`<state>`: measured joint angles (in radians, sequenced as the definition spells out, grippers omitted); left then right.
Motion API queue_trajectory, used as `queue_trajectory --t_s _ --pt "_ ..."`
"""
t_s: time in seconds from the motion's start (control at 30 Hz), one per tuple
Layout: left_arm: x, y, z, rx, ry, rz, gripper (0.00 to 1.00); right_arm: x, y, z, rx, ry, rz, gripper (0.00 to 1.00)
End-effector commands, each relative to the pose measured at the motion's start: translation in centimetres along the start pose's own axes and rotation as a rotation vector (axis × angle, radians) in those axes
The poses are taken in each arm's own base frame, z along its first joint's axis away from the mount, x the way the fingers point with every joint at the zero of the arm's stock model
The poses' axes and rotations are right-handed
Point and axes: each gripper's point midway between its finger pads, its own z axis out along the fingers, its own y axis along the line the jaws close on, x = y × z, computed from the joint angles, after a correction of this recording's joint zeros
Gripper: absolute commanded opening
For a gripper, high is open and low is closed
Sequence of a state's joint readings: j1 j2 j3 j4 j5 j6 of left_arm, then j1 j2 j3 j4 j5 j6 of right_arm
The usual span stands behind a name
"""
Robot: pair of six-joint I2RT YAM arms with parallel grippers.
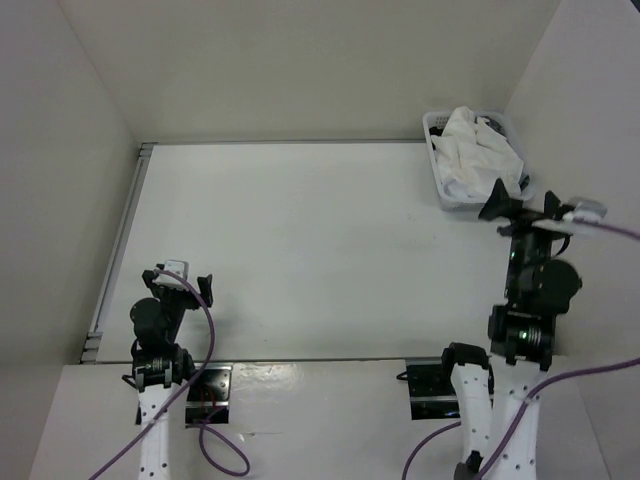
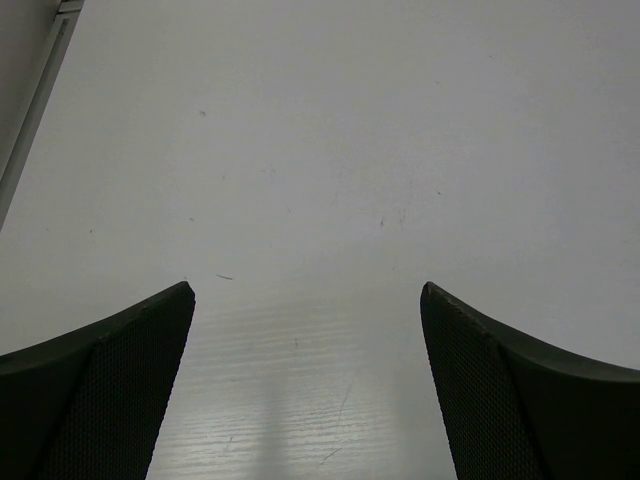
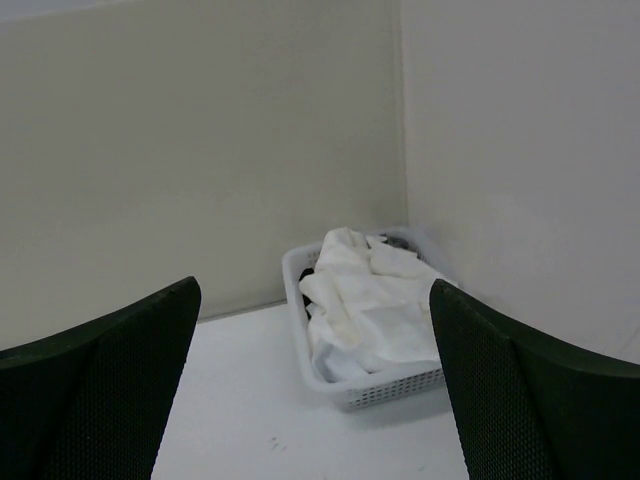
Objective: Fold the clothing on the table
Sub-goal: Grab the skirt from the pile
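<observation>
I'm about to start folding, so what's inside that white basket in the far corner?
The basket holds crumpled white cloth heaped above its rim, with dark fabric peeking out behind. Whatever lies underneath is covered.

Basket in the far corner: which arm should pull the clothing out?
Right. The right gripper, open, hovers beside the basket, facing the white clothing; the left gripper, also open, hangs over bare table far across.

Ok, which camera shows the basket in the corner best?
Right wrist: the basket sits centred and large in frame, white cloth heaped inside. The top view shows it small, from above, at the table's far right corner. Left wrist shows only bare table.
</observation>
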<state>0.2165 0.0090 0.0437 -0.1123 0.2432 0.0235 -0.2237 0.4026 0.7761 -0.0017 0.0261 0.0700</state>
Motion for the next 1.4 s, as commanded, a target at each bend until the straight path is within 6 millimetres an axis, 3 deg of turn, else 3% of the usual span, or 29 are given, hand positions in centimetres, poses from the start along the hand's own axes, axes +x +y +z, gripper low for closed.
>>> queue_trajectory --t_s 0.0,0.03,0.1,0.17,0.27,0.3,0.33,0.37,0.4,0.47,0.53,0.57,0.63,0.67,0.73,0.77,0.8,0.83,0.87,0.9,0.93,0.97,1.0,1.07,1.1,1.13,1.2,1.3,1.37 --pt "-1.3 0.1 0.0 -0.016 -0.102 0.036 0.99 1.9 -2.1 3.4 0.188 0.176 0.174 0.99" --pt "-1.2 0.3 0.0 -0.026 -0.101 0.036 0.99 2.2 -1.5 4.8 0.177 0.214 0.244 0.99" --pt "-1.2 0.3 0.0 -0.026 -0.101 0.036 0.99 3.8 -1.1 5.1 0.157 0.296 0.296 0.99" --pt "-1.3 0.1 0.1 -0.017 -0.101 0.037 0.99 5.7 0.9 5.6 0.040 0.412 0.308 0.99" --pt "-1.2 0.2 0.0 -0.026 -0.101 0.027 0.99 8.1 1.5 5.8 -0.059 0.546 0.244 0.99" --pt "-1.3 0.0 0.1 -0.017 -0.101 0.028 0.99 8.4 0.7 5.8 -0.057 0.570 0.236 0.99" --pt "-2.4 0.2 -0.1 -0.029 -0.130 0.034 0.99 8.4 1.0 5.6 -0.091 0.602 0.237 0.99" --pt "-3.3 0.2 -0.3 -0.019 -0.149 0.092 0.99 9.7 2.0 5.6 -0.208 0.674 0.227 0.99" --pt "-5.2 0.0 -0.6 -0.003 -0.205 0.156 0.99 8.8 1.5 6.1 -0.217 0.685 0.219 0.99" --pt "-9.7 1.9 -1.8 -0.125 -0.330 0.134 0.99 12.8 0.9 5.8 -0.269 0.872 0.261 0.99" --pt "-13.3 2.4 -2.6 -0.158 -0.414 0.204 0.99 13.9 0.7 5.6 -0.308 0.987 0.276 0.99" --pt "-16.3 2.6 -3.8 -0.173 -0.445 0.250 0.99 15.7 0.0 6.4 -0.307 1.049 0.291 0.99" --pt "-16.6 3.5 -2.3 -0.177 -0.301 0.248 0.99 17.3 -0.2 6.5 -0.313 1.117 0.326 0.99" --pt "-18.3 4.5 -1.2 -0.191 -0.196 0.229 0.99 18.5 -0.6 6.9 -0.313 1.145 0.333 0.99" --pt "-20.4 6.5 0.3 -0.258 -0.081 0.175 0.99 18.8 -0.8 7.5 -0.316 1.128 0.324 0.99" --pt "-19.5 7.9 0.7 -0.320 0.060 0.122 0.99 19.1 -1.0 8.2 -0.290 1.122 0.294 0.99" --pt "-23.0 9.1 3.0 -0.337 0.119 0.119 0.99 19.3 -0.5 8.6 -0.294 1.115 0.259 0.99" --pt "-23.5 9.5 4.0 -0.323 0.193 0.141 0.99 18.6 -0.7 9.7 -0.275 1.067 0.215 0.99" --pt "-18.9 7.6 6.4 -0.129 0.447 0.184 0.99 18.4 -0.7 10.4 -0.261 1.046 0.179 0.99" --pt "-18.8 7.6 6.7 -0.031 0.530 0.314 0.99 18.0 -1.1 10.9 -0.228 1.020 0.133 0.99" --pt "-19.8 7.7 6.1 -0.035 0.591 0.254 0.99 17.7 -1.1 11.8 -0.227 0.988 0.112 0.99" --pt "-17.9 8.6 7.0 -0.037 0.670 0.148 0.99 17.1 -1.0 12.2 -0.231 0.959 0.101 0.99" --pt "-17.3 7.4 7.2 0.017 0.677 -0.014 0.99 17.0 -1.0 12.3 -0.233 0.943 0.096 0.99" --pt "-15.5 5.8 7.4 0.122 0.707 -0.104 0.99 17.0 -1.0 12.9 -0.235 0.888 0.088 0.99" --pt "-15.2 5.4 7.6 0.132 0.707 -0.136 0.99 16.3 -1.7 13.0 -0.221 0.853 0.026 0.99" --pt "-15.7 5.6 8.1 0.125 0.667 -0.120 0.99 16.7 -0.3 12.9 -0.237 0.853 -0.033 0.99" --pt "-15.3 6.1 8.3 0.086 0.641 -0.144 0.99 17.0 0.0 12.9 -0.196 0.853 -0.142 0.99" --pt "-17.4 7.0 9.1 0.036 0.497 -0.124 0.99 18.0 -0.9 12.5 -0.142 0.895 -0.230 0.99" --pt "-17.8 6.5 8.3 0.042 0.458 -0.127 0.99 18.9 -1.6 12.6 -0.130 0.937 -0.262 0.99"
